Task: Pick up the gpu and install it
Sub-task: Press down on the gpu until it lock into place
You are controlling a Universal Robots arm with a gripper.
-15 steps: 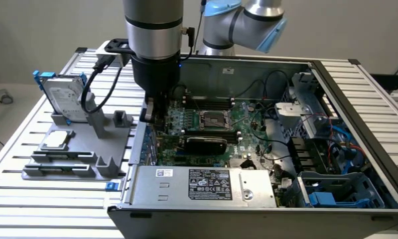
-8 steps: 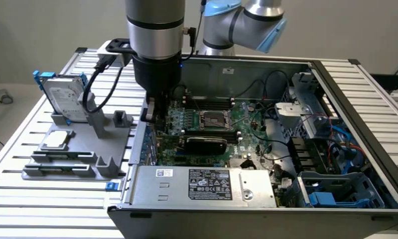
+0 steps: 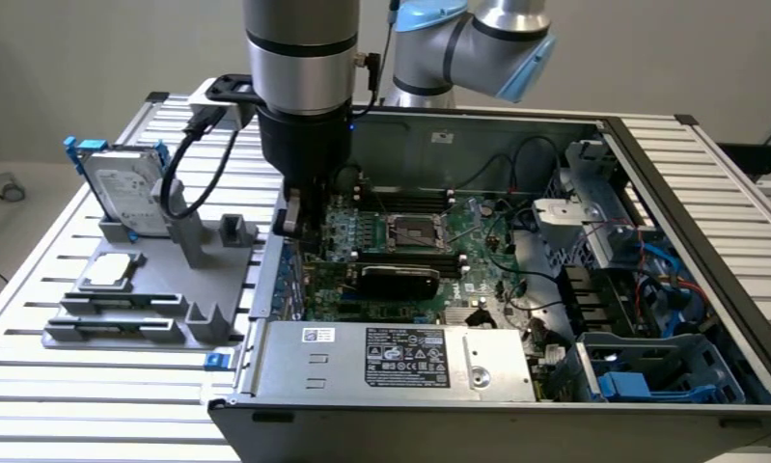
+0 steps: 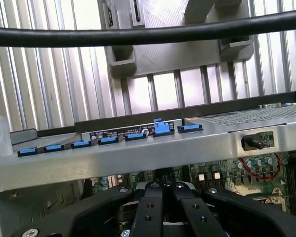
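Observation:
The gpu (image 3: 399, 280) shows its black rounded shroud and sits on the green motherboard (image 3: 469, 231) inside the open computer case (image 3: 643, 164), below the processor socket. My gripper (image 3: 291, 230) hangs at the case's wall on the exterior view's left, a short way from the gpu and apart from it. In the wrist view the gripper (image 4: 163, 186) has its black fingers (image 4: 149, 210) pressed together with nothing visible between them, just behind the case's metal wall with its row of blue slot clips (image 4: 162, 128).
A grey fixture (image 3: 127, 299) stands on the slatted table, to the case's left in the exterior view, holding a silver hard drive (image 3: 125, 191) and a small silver chip (image 3: 112, 272). A flat silver cover with labels takes up the left part of the case's near side. A black cable (image 4: 148, 33) crosses the wrist view.

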